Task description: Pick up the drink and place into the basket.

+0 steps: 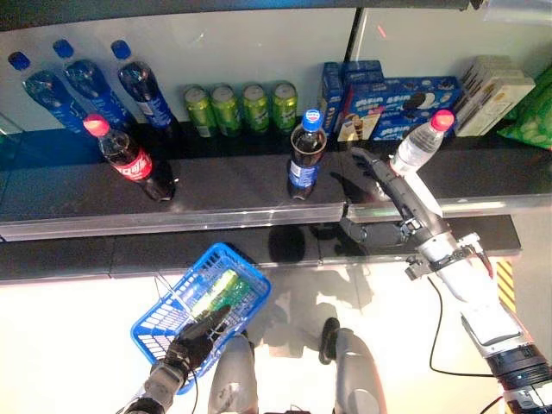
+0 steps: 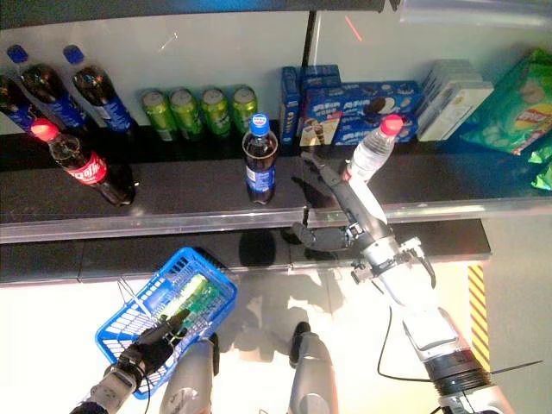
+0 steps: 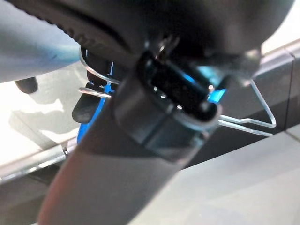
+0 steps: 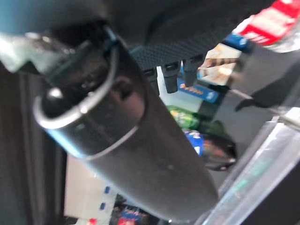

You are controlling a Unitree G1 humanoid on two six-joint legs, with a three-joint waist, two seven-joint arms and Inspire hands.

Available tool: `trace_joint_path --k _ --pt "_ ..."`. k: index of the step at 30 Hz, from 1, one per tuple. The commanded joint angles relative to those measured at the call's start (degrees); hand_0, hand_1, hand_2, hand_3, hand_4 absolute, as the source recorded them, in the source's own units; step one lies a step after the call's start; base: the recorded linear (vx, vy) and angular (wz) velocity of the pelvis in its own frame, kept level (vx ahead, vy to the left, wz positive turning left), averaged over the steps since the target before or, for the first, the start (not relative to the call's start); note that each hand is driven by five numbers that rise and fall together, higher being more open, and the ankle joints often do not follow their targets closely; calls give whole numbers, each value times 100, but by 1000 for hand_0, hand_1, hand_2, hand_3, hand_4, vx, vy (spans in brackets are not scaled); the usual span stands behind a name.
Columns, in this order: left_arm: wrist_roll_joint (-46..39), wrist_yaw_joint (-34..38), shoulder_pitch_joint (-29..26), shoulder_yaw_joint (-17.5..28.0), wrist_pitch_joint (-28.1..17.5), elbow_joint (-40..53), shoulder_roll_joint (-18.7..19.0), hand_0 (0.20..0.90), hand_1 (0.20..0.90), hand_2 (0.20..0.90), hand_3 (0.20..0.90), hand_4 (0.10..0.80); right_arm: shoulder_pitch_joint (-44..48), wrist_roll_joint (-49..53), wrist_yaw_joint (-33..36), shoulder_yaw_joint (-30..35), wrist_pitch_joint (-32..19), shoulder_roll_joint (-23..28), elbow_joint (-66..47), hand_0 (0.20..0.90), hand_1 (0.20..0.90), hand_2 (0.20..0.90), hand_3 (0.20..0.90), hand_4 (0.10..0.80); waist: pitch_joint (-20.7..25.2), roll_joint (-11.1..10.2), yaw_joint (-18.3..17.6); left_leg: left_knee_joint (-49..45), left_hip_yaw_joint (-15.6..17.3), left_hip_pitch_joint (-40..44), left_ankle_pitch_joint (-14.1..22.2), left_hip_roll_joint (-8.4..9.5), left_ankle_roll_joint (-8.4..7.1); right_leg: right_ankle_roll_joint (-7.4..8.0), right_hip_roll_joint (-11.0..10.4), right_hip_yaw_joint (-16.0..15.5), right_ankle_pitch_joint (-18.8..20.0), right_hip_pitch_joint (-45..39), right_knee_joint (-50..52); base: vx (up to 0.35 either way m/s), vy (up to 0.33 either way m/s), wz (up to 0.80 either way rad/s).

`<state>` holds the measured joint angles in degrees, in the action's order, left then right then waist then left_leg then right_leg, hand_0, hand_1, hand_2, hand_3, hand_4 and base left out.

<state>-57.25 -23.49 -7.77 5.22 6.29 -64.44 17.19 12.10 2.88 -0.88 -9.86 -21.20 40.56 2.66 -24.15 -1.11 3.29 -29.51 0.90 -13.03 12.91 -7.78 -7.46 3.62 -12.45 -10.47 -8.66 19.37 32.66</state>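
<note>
The cola bottle (image 1: 305, 153), blue-capped with a blue label, stands upright near the front lip of the glossy dark shelf (image 1: 216, 194), open room on both sides. Your right hand (image 1: 379, 177) hovers just beside it, fingers straight, holding nothing. Your left hand (image 1: 197, 335) curls round the wire handle of the blue plastic basket (image 1: 168, 323), low over the floor.

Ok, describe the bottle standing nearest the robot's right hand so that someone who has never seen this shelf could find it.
On the dark shelf, look right, in front of the blue cookie boxes. Beside the right hand stands a clear water bottle. Its see-through body and pinkish-red cap set it apart from the blue-capped cola bottle in the middle.
</note>
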Motion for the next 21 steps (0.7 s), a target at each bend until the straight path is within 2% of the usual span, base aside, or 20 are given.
trace_joint_path --k 1,11,21 --pt "-245 -922 933 -297 285 457 -22 300 300 300 200 100 232 447 291 622 -658 -92 -695 900 900 900 900 800 572 15 229 39 94 -252 -871 -32 262 183 -4 194 167 -467 -37 136 18 8" --pt "40 -839 1131 -406 422 512 -48 300 300 300 200 100 268 1069 217 449 -256 -270 -414 900 900 900 900 800 684 53 362 206 69 88 -971 32 234 196 -60 90 263 -917 -272 120 18 4" --pt "590 -808 1378 -452 647 517 -37 300 300 300 200 100 486 1576 196 248 383 -423 160 900 900 900 900 800 873 92 558 501 40 574 -1128 75 180 188 -104 -106 337 -1493 -539 138 16 8"
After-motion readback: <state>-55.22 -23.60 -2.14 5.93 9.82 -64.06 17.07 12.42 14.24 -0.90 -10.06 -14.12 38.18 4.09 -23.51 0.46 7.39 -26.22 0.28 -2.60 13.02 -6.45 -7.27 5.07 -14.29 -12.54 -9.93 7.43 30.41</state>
